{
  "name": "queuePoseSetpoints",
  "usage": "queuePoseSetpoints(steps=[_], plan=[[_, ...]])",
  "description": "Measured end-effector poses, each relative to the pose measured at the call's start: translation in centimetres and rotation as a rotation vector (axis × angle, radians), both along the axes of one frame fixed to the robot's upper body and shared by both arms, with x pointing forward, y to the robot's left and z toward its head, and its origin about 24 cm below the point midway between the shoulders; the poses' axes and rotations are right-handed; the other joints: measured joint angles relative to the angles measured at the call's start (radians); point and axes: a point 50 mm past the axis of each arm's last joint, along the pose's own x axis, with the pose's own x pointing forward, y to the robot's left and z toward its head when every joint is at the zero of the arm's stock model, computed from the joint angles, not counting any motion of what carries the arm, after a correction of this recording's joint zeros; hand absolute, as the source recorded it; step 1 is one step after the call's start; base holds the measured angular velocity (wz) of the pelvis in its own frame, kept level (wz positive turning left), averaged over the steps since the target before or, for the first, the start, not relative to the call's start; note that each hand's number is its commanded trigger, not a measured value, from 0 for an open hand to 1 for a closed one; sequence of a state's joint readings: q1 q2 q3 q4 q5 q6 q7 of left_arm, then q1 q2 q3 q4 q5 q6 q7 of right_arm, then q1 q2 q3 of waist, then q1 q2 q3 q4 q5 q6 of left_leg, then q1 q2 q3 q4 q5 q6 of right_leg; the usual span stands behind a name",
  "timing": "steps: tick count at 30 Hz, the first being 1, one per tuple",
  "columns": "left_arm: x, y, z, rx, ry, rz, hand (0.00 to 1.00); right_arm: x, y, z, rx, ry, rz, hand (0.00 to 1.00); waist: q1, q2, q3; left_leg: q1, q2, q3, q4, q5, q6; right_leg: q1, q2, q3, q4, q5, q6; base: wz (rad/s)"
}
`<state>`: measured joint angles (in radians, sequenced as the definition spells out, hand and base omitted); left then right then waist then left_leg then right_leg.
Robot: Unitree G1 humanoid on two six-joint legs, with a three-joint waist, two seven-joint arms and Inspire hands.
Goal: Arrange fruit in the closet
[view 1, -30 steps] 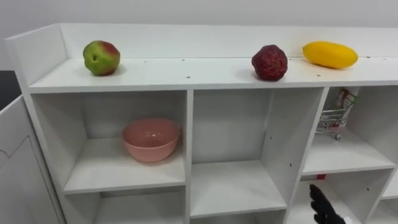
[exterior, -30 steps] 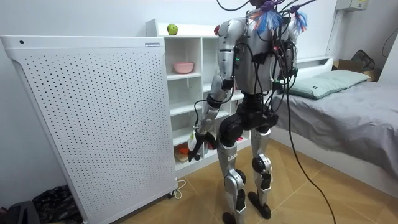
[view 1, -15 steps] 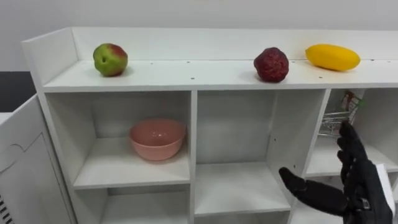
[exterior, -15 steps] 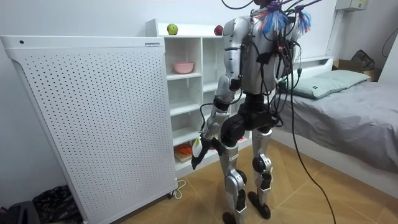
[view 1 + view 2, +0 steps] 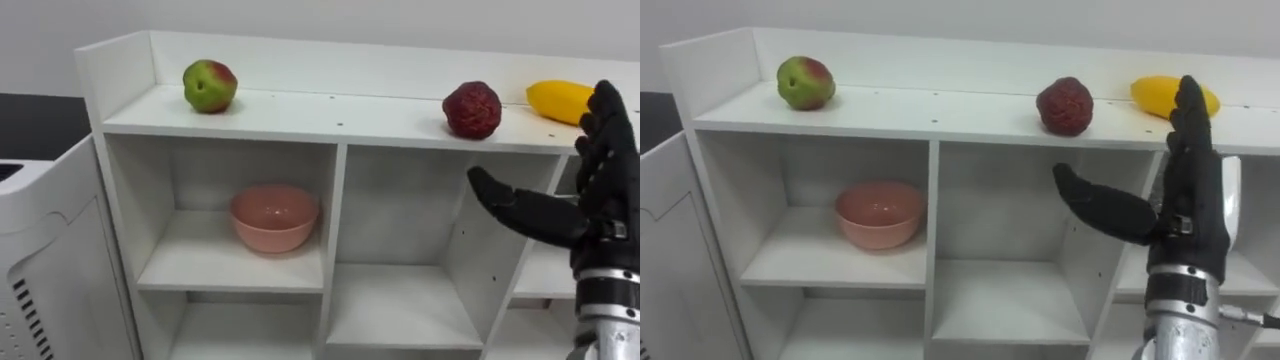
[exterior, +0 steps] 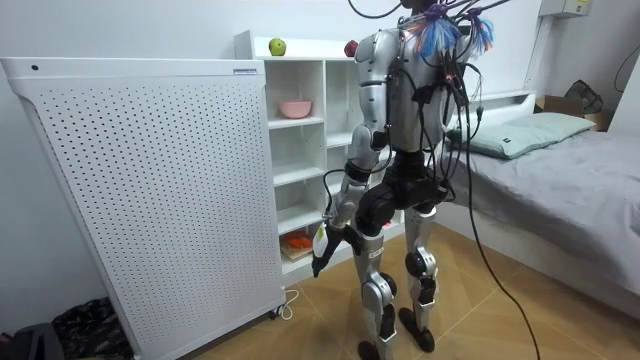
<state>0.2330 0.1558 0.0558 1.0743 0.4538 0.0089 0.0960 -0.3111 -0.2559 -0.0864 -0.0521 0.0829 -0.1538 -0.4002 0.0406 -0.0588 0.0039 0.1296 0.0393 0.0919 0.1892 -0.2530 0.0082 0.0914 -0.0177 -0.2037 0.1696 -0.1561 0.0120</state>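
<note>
I count 3 fruits along the closet's top board. A green-and-red apple (image 5: 210,85) sits toward the left end. A dark red, rough-skinned fruit (image 5: 472,109) sits right of the middle. A yellow fruit (image 5: 552,99) lies just beyond it, with its right end hidden behind my raised fingers. All 3 sit apart from one another, and neither hand touches them.

The white closet (image 5: 300,130) has open compartments under that board. A pink bowl (image 5: 274,217) stands upright in the upper left one.

The right hand (image 5: 603,190) is up in front of the closet's right side. Its fingers are straight and point upward, the thumb is spread wide to the left, and it holds nothing. The fingertips reach the level of the top board, in front of the yellow fruit.

In the room view the left hand (image 6: 320,252) hangs low beside the thigh, too small there for me to judge its grasp. The robot stands upright facing the closet. A white perforated panel (image 6: 150,180) is on the room view's left and a grey bed (image 6: 560,170) on its right.
</note>
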Motion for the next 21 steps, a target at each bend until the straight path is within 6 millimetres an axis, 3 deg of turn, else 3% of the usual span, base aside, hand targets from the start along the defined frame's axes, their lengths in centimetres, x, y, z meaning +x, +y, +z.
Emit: queuePoseSetpoints(steps=[10,14,21], plan=[[1.3,0.1,0.3,0.015,-0.024,-0.018,0.00,2.7,-1.5,2.7,0.056,-0.036,-0.039,0.00,0.033,0.000,0.0022,-0.029,-0.001,-0.026,0.016,0.001,-0.001,-0.007,-0.003,-0.026,0.002,0.000,0.000,0.08],[1.0,0.1,0.2,-0.002,-0.003,-0.016,0.00,2.8,-1.8,2.6,0.087,-0.030,-0.028,0.00,0.044,-0.003,0.0004,-0.032,-0.001,-0.037,0.016,0.002,-0.002,-0.007,-0.005,-0.045,0.002,0.000,0.000,0.11],[2.1,0.1,0.4,-0.024,-0.001,-0.020,0.00,4.8,-2.4,2.6,0.153,0.055,0.000,0.00,0.043,-0.013,-0.0018,-0.042,-0.010,-0.045,0.018,0.007,0.004,-0.011,-0.016,-0.054,0.000,0.000,0.000,0.02]])
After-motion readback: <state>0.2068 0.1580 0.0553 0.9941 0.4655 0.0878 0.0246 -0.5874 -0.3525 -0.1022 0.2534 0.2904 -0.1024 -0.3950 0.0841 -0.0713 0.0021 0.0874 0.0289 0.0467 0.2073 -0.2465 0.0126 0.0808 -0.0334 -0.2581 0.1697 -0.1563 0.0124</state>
